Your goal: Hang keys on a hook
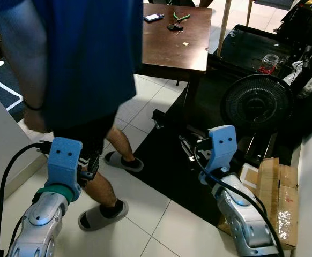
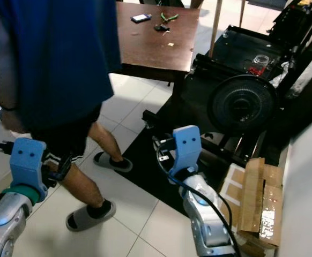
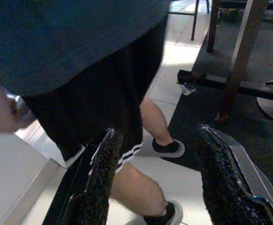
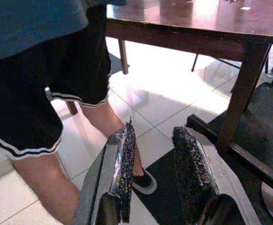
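A dark bunch of keys (image 1: 174,27) lies near the far end of a brown wooden table (image 1: 172,51), between green pliers (image 1: 181,16) and a phone (image 1: 153,17). Both arms are held a little above table height, well short of the table. My left gripper (image 3: 157,176) is open with nothing between its fingers and faces a person's legs. My right gripper (image 4: 156,171) is also open and holds nothing; it points level, toward the table leg (image 4: 237,101).
A person (image 1: 81,64) in a blue shirt, black shorts and slippers stands close at the left, between me and the table. A black floor fan (image 1: 258,101), a dark mat (image 1: 161,160), cardboard (image 1: 276,193) and black equipment crowd the right.
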Motion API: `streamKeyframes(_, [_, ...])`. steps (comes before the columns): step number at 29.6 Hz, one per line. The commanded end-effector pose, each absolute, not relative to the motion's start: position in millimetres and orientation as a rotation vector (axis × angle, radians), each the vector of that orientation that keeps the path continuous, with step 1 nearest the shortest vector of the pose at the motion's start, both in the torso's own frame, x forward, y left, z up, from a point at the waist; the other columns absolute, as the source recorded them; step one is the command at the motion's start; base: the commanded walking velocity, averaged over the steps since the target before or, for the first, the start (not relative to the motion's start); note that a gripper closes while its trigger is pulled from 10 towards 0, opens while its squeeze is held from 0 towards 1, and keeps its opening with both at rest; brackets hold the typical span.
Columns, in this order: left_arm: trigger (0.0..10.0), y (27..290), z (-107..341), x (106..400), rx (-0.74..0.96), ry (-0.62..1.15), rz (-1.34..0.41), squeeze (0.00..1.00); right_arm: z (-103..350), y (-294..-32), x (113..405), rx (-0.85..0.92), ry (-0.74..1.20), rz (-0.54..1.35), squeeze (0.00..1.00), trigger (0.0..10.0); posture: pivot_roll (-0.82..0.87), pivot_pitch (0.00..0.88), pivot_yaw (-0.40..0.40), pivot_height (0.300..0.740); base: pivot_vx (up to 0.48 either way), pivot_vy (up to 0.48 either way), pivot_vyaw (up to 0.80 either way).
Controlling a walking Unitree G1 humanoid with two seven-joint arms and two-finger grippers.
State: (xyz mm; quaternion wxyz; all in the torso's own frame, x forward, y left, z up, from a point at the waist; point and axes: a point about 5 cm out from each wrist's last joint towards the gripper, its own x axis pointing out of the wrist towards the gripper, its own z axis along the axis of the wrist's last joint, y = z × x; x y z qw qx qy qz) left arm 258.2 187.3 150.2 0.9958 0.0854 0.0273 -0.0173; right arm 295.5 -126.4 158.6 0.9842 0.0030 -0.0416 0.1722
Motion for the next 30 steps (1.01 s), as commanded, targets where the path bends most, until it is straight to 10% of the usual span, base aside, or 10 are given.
streamKeyframes(1, [10.0, 189.5, 149.6, 256.3, 0.173, 0.064, -0.023, 0.00, 155.8, -127.4, 293.5, 0.010, -0.069, 0.342, 0.00, 10.0, -0.08, 0.088, 0.089, 0.740, 0.000, 0.000, 0.00])
streamKeyframes(30, [10.0, 189.2, 149.8, 256.7, 0.174, 0.066, -0.021, 0.00, 156.2, -128.1, 293.6, 0.010, -0.068, 0.340, 0.00, 10.0, -0.08, 0.091, 0.088, 0.740, 0.000, 0.000, 0.00])
